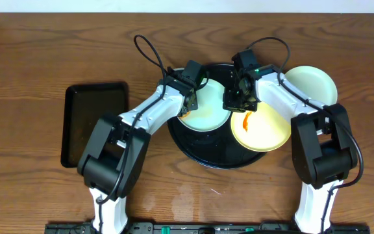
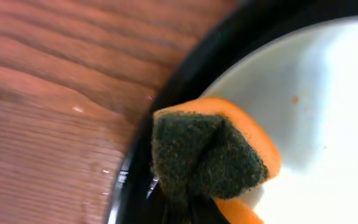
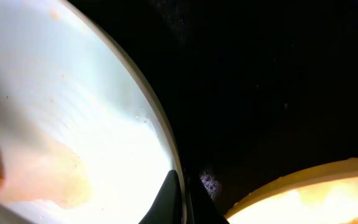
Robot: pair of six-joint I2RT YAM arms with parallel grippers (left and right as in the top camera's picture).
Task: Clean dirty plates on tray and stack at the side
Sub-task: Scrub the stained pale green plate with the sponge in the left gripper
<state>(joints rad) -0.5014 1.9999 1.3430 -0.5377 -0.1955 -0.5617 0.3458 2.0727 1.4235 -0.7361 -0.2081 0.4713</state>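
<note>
Wood table point(image 1: 31, 65). Black round tray point(image 1: 200, 148) at centre; I see a pale mint-green plate point(image 1: 208, 116) inside and a smeared yellow plate point(image 1: 263, 135) overhanging its right rim. Third plate point(image 1: 313, 81) on the table, right. Left gripper point(image 1: 186, 107) clamps a sponge point(image 2: 207, 155) at the pale mint-green plate's edge. Right gripper point(image 3: 180, 196) is closed tight at that plate's rim; can't tell if it pinches it.
</note>
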